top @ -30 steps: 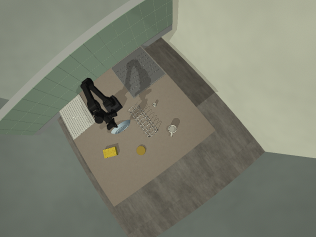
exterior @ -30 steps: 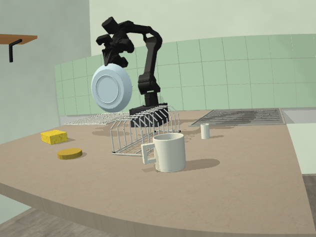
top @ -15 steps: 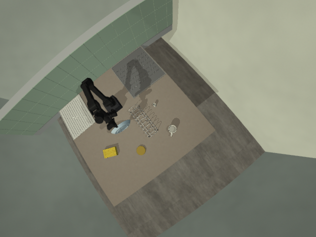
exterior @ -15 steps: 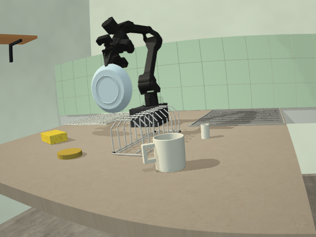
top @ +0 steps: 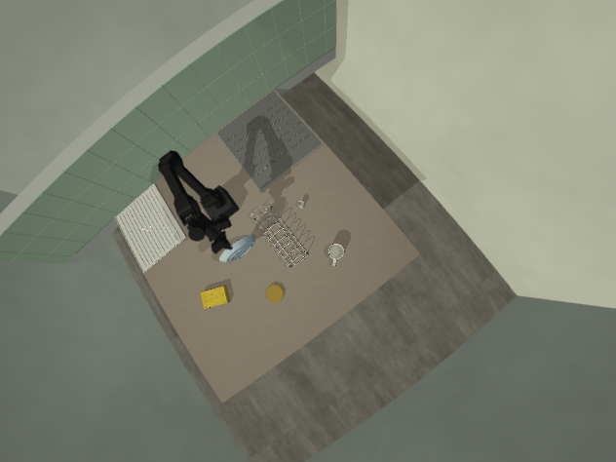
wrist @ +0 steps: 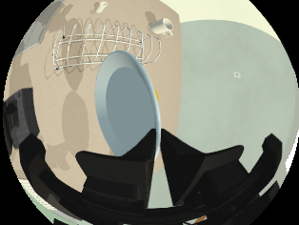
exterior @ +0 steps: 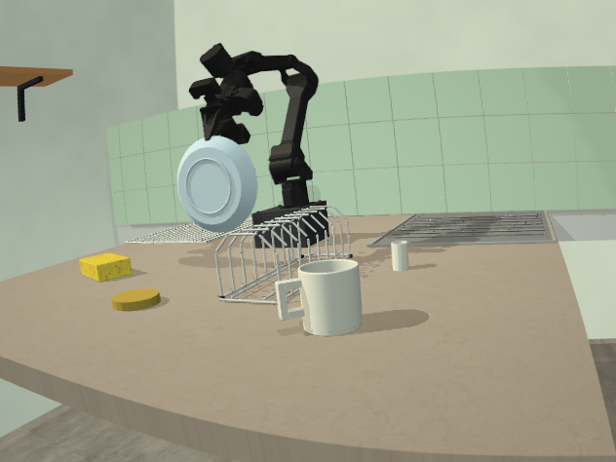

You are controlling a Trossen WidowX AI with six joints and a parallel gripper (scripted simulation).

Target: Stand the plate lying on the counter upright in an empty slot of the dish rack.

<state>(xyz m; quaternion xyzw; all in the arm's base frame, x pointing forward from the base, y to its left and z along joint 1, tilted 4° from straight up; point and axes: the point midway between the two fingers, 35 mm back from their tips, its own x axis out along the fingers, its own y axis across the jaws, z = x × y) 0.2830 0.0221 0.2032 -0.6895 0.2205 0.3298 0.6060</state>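
Observation:
My gripper point(exterior: 221, 132) is shut on the top rim of a pale blue plate point(exterior: 216, 183). The plate hangs upright in the air, its underside facing the exterior camera. It hangs above the counter, beside the left end of the wire dish rack point(exterior: 276, 257). In the top view the plate point(top: 239, 249) sits just left of the rack point(top: 285, 232), apart from it. In the wrist view the plate point(wrist: 127, 103) is pinched between my fingers, with the rack point(wrist: 104, 46) beyond it. The rack's slots look empty and it stands flat on the counter.
A cream mug point(exterior: 326, 298) stands in front of the rack. A small white cup point(exterior: 399, 254) is to its right. A yellow sponge point(exterior: 105, 266) and a yellow disc point(exterior: 134, 299) lie at the left. A white drying mat point(top: 149, 228) and a grey drain grid point(top: 271, 136) lie behind.

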